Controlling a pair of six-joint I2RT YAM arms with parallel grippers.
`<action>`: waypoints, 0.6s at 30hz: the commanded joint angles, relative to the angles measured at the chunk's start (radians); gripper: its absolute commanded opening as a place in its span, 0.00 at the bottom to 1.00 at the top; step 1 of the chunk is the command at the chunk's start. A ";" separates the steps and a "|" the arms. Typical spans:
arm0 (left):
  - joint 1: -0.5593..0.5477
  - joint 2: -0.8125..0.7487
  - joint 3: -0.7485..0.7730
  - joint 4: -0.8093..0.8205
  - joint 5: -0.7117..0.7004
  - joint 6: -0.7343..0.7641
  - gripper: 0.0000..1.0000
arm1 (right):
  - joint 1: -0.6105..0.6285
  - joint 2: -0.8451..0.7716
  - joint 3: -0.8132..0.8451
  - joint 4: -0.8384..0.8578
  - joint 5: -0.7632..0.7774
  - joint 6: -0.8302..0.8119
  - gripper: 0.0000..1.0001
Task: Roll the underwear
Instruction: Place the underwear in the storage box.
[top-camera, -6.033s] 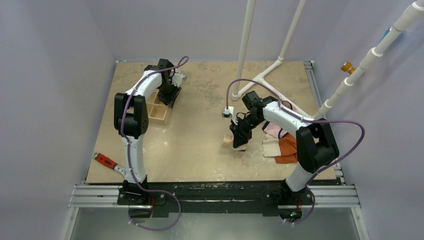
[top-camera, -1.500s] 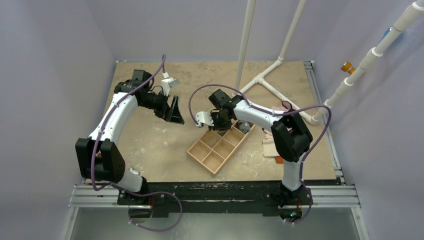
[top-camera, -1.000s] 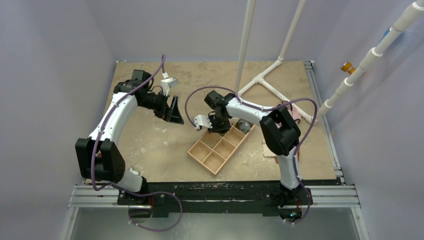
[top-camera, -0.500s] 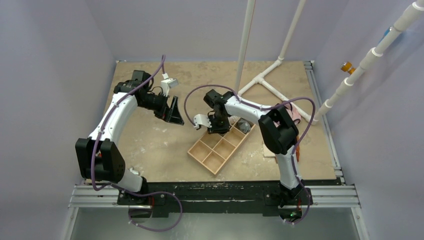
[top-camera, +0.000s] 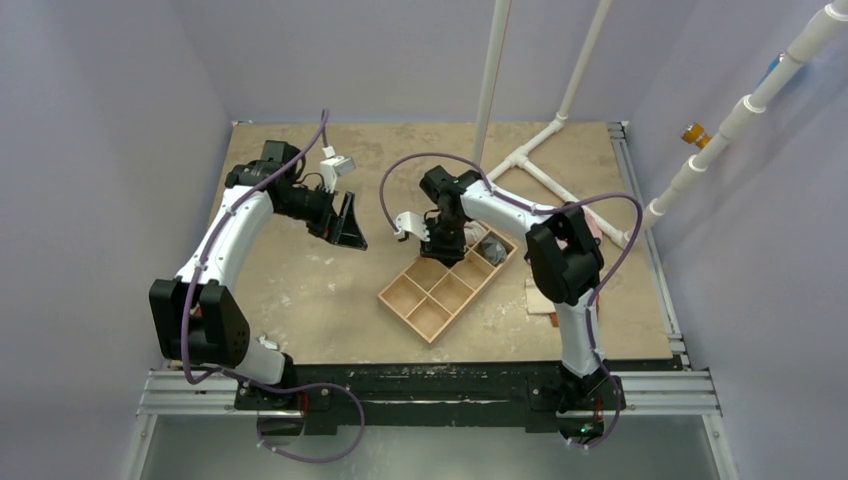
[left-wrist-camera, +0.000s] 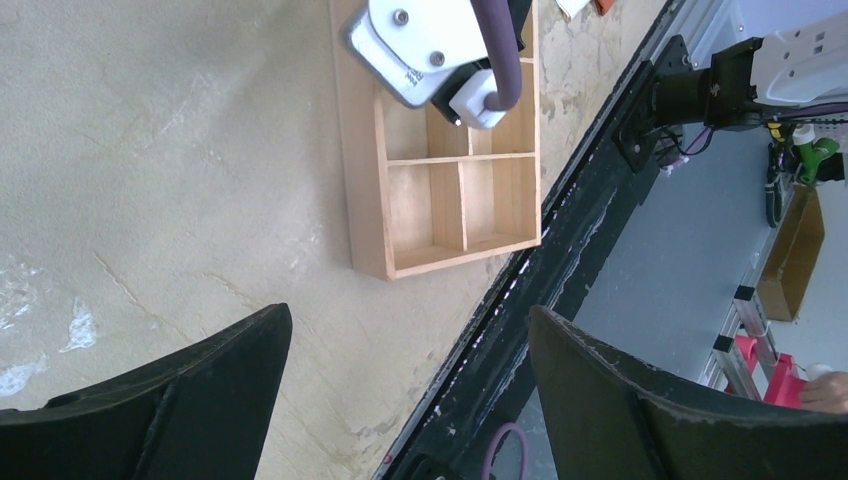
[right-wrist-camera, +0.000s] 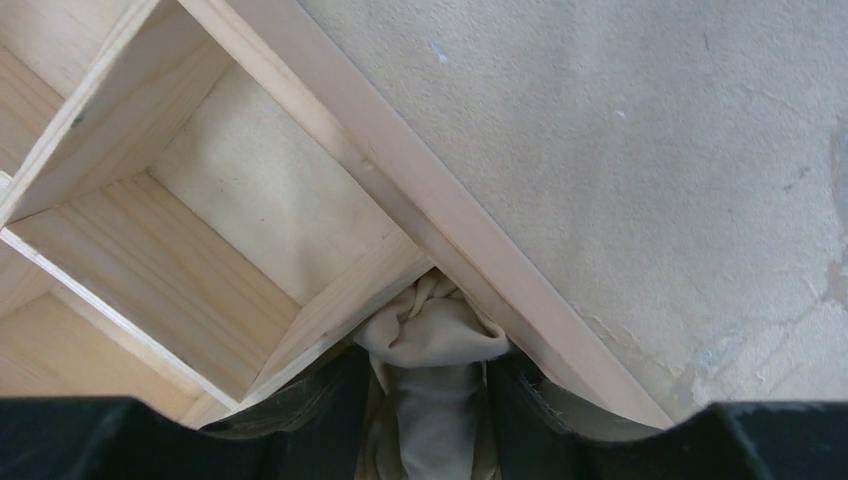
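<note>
Two arms logged: we judge rolling done and stowing in hand, the soft creased tan underwear (right-wrist-camera: 432, 340) wedged in an edge cell of the smooth wooden tray (right-wrist-camera: 445, 220) between the right gripper's (right-wrist-camera: 428, 385) part-open fingers (right-wrist-camera: 335, 400) (pinching or not, we cannot tell), next needing a straight lift-off; left gripper (left-wrist-camera: 410, 318) gapes wide, empty.

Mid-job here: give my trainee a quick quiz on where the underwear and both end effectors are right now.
1. True or false: the left end effector is open and empty.
2. Where is the underwear? A) spread flat outside the tray; B) bunched in a compartment of the wooden tray, against its outer wall; C) in the left end effector.
3. Which arm's end effector has a finger on either side of the underwear?
Key: 1 true. 2 B. 3 the right end effector.
</note>
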 joint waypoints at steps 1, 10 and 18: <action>0.009 -0.040 0.000 0.001 0.037 0.018 0.88 | -0.021 -0.017 0.056 -0.069 -0.011 0.021 0.47; 0.010 -0.037 0.003 0.000 0.039 0.014 0.88 | -0.026 -0.052 0.101 -0.100 -0.031 0.036 0.50; 0.012 -0.043 0.003 0.000 0.040 0.015 0.88 | -0.051 -0.094 0.172 -0.130 -0.077 0.059 0.45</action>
